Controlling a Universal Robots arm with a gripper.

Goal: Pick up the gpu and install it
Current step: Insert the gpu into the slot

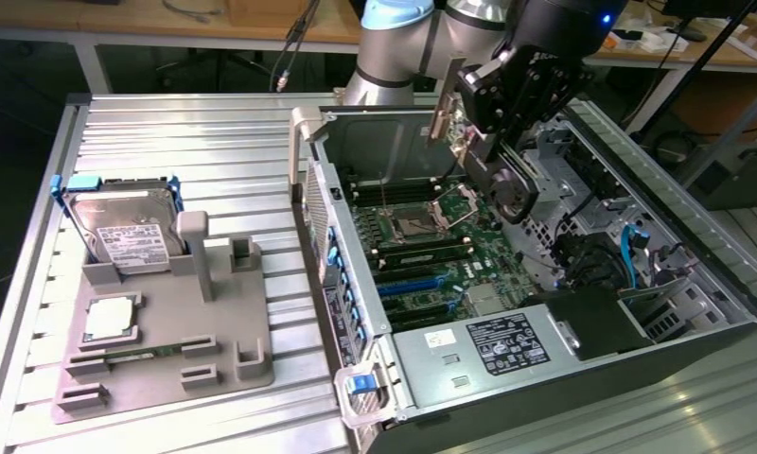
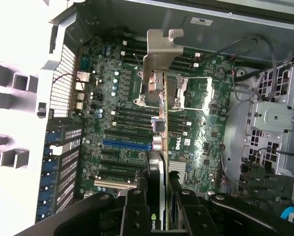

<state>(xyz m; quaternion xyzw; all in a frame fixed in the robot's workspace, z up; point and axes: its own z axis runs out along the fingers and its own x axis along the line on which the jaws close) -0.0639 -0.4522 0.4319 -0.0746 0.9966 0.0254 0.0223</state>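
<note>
My gripper (image 1: 490, 109) is shut on the gpu (image 1: 449, 106) and holds it in the air above the open computer case (image 1: 681, 274). The card hangs edge-on over the motherboard (image 1: 423, 255), with its silver bracket toward the case's rear wall. In the wrist view the gpu (image 2: 159, 118) runs away from my gripper (image 2: 159, 209). Its silver bracket (image 2: 159, 54) is at the far end and its green edge sits above the expansion slots (image 2: 127, 143). The black fingers (image 2: 135, 211) clamp the card from both sides. It is clear of the board.
A grey fixture (image 1: 215, 364) on the slatted metal table holds a silver hard drive (image 1: 126, 227), a square chip (image 1: 111, 317) and a narrow memory stick (image 1: 132, 355). Inside the case are the CPU socket (image 1: 419, 222), a power supply (image 1: 492, 345), drive cages and cables (image 1: 631, 255).
</note>
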